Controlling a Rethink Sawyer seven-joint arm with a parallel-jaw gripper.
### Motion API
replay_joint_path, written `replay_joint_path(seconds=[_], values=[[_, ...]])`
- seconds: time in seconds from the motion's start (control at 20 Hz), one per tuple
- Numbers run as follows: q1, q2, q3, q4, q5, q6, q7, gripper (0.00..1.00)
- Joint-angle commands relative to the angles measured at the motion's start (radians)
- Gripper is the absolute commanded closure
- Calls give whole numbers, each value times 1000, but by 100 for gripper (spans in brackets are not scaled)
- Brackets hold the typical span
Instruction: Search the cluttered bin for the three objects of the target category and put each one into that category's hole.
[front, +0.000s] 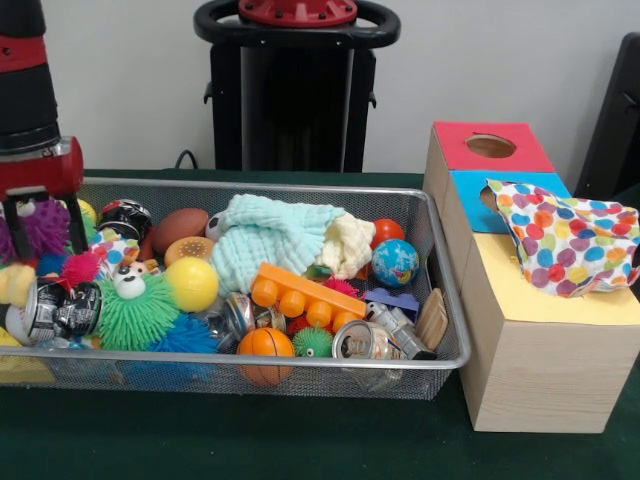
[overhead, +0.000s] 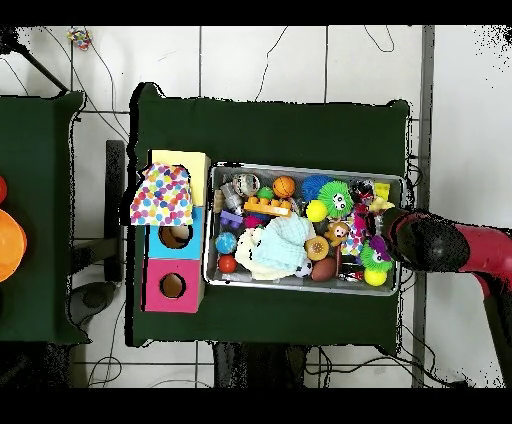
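Both views show the pink hole (overhead: 172, 286); end effector (front: 45, 215) grip state open in the front view, unclear in the overhead view

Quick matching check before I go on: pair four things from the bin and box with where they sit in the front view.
Things:
1. dotted cloth
2. globe ball
3. basketball
4. gripper

Places:
A. against the bin's near rim
B. draped over the box's blue section
C. over the bin's left end
D. right of the pale green cloth

Pairs: 1-B, 2-D, 3-A, 4-C
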Motion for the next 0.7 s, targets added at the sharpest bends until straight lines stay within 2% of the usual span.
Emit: replay_joint_path(seconds=[0.05,0.45,0.7], values=[[46,-49,-40,16,-111,-104,-129,0],[49,-67,-44,63,-97,-121,-116,0],[50,-133,-36,100,-133,-211,-89,0]])
